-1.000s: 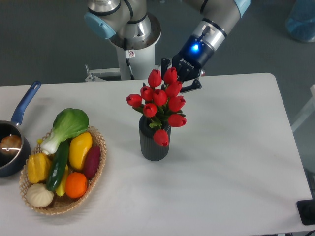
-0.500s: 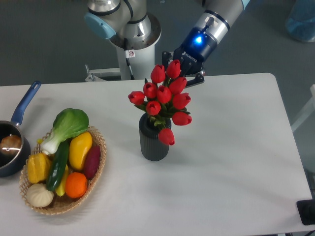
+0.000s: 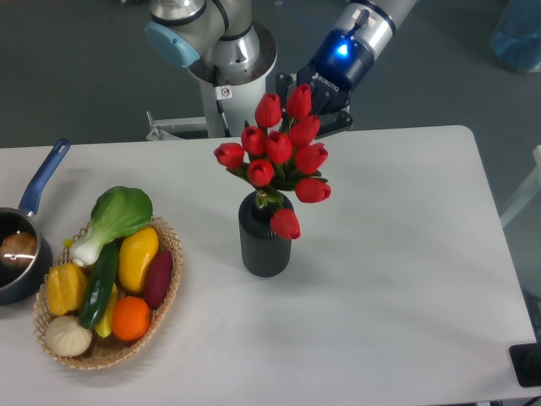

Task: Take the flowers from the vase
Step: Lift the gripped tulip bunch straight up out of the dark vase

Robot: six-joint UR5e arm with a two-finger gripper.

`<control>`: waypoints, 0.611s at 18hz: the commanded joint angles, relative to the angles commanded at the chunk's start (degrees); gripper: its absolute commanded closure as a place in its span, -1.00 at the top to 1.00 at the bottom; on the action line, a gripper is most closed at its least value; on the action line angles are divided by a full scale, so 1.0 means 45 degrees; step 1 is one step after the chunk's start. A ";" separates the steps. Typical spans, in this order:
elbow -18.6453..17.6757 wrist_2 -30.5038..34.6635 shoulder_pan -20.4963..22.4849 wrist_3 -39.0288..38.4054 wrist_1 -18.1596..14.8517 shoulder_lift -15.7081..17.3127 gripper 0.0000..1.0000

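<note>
Up come the flowers (image 3: 279, 152), higher than a second ago, and the gripper (image 3: 314, 103) has climbed with them, back and away from the table (image 3: 406, 279). It sits right behind the top buds, fingers mostly hidden by the red heads, so whether it's clamped on the bunch can't be read directly; going by the way the bunch rises with it, I'd judge it has hold somewhere among the upper stems. The lift is well under way but not finished: the stems and one drooping bud are at the mouth of the vase (image 3: 265, 243), so the bunch isn't clear yet. The vase stands upright mid-table and hasn't shifted. Off to the left, the basket (image 3: 103, 353) of fruit and vegetables and the pot (image 3: 19, 254) with the blue handle sit untouched. What's left is more upward travel until the stems come free.
</note>
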 joint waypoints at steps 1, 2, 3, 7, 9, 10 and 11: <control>0.0000 -0.0040 0.0000 -0.0176 0.0019 0.0117 -0.96; 0.0000 -0.0040 -0.0019 -0.0332 0.0019 0.0195 -0.96; 0.0058 -0.0060 0.0000 -0.0372 0.0019 0.0254 -0.97; 0.0389 -0.0314 0.0000 -0.0840 0.0019 0.0352 -0.97; 0.0566 -0.0352 0.0000 -0.1289 0.0058 0.0450 -0.97; 0.0682 -0.0411 0.0000 -0.1445 0.0078 0.0508 -0.97; 0.0819 -0.0527 0.0000 -0.1563 0.0078 0.0509 -0.97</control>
